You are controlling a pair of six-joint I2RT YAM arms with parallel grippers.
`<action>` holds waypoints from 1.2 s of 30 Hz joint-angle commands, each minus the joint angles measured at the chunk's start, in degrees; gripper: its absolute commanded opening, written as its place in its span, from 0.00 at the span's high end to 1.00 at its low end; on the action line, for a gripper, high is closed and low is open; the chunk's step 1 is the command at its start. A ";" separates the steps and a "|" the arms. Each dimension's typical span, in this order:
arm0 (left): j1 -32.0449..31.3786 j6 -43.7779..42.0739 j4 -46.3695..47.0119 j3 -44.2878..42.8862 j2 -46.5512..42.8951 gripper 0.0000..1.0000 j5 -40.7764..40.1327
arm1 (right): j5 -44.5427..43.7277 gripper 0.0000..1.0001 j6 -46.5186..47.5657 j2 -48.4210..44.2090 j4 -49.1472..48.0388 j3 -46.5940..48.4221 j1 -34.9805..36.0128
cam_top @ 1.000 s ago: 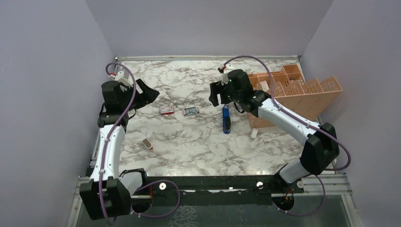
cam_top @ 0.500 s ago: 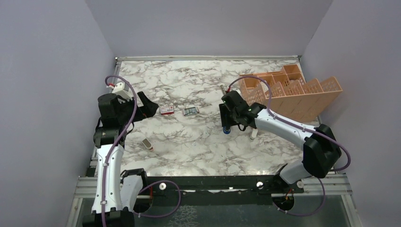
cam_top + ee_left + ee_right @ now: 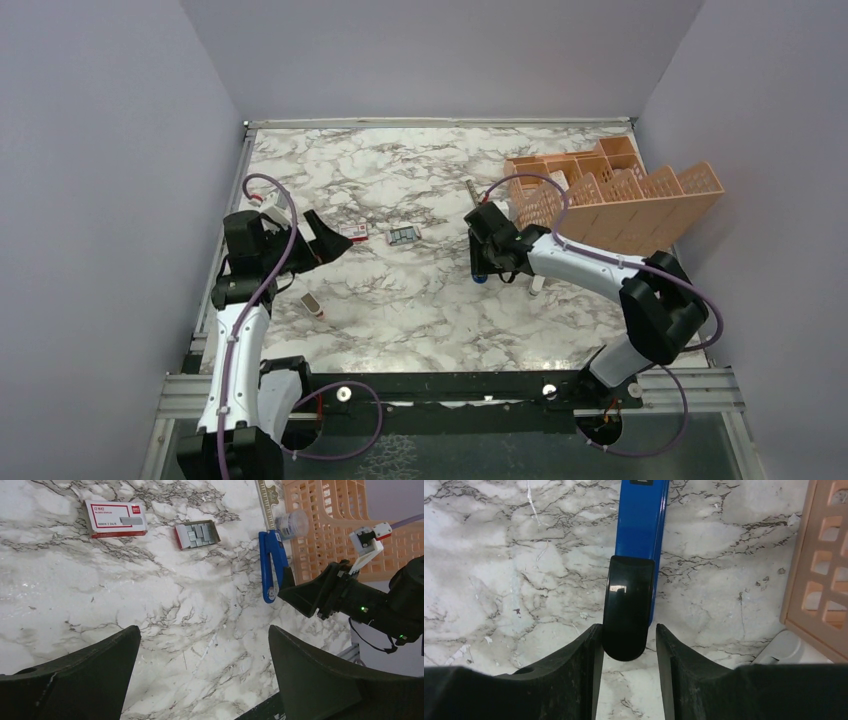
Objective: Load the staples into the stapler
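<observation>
Right claw (image 3: 627, 629) has dropped, narrowing around the black end of the stapler (image 3: 641, 525). I cannot tell if it grips yet, but pickup seems to be starting. Left claw (image 3: 204, 640) hangs wide.

Printing is seen on the red-and-white box (image 3: 115, 518): a line of dark characters inside a red frame and a small red logo patch at one corner, all too small to be read. A black label (image 3: 641, 482) on the blue stapler (image 3: 640, 515) is cut off and cannot be read.
</observation>
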State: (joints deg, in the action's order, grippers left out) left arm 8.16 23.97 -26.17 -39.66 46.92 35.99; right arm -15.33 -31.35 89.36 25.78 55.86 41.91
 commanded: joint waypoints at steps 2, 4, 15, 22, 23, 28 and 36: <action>-0.55 3.61 6.82 2.49 1.84 0.01 4.64 | -1.92 0.64 -2.13 2.22 -2.16 0.23 0.19; -1.24 4.80 8.57 3.50 2.27 0.01 4.66 | -1.69 0.73 -2.30 1.74 -2.50 0.13 0.19; -18.84 18.76 27.80 11.62 10.75 0.09 -3.84 | 10.10 0.85 -3.19 -6.14 -5.19 -1.56 0.19; -34.63 28.85 43.90 16.70 19.16 0.13 -15.36 | 14.90 0.85 -9.01 -10.12 -10.30 -4.01 0.19; -36.70 29.89 45.68 17.47 20.04 0.13 -16.72 | 16.08 0.85 -9.82 -10.33 -10.76 -4.13 0.19; -43.67 32.37 52.28 17.40 26.03 0.13 -19.64 | 18.84 0.86 -12.42 -10.77 -13.10 -5.08 0.20; -47.86 35.72 58.08 17.45 26.02 0.33 -24.00 | 23.76 0.89 -17.83 -13.98 -18.59 -8.38 0.19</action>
State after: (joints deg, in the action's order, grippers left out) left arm -38.63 57.52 25.87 -22.00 74.46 16.60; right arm 3.99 -45.30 79.33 15.53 48.12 41.91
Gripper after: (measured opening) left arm 0.728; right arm 0.351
